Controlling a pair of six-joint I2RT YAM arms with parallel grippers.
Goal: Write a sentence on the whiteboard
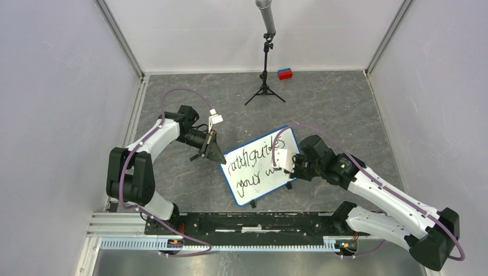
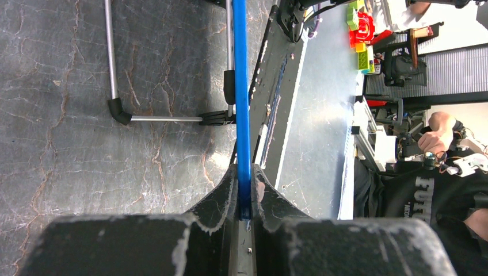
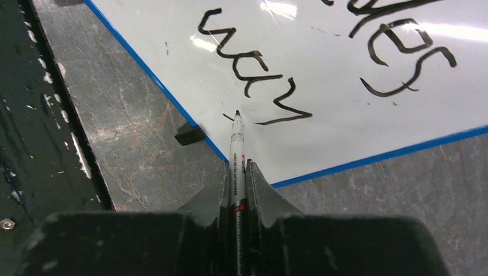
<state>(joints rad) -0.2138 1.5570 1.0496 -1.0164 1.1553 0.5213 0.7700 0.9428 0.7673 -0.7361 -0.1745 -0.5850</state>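
**Closing out "way" — firm board, light tip**

On the grey bench the whiteboard sits askew between our arms. Our left tool is clenched on its blue rim; we want that hold firm so nothing slides. Our right tool grasps a black marker, tip by the tail of "way" — light pressure suits. The sentence reads roughly "Faith guides your way"; the marker's label is illegible.

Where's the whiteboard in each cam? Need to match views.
Top external: whiteboard at centre, lying askew.
Left wrist: whiteboard edge-on, a vertical blue line mid-frame.
Right wrist: whiteboard fills the upper right, sentence visible.
Shared landmark: its blue rim.
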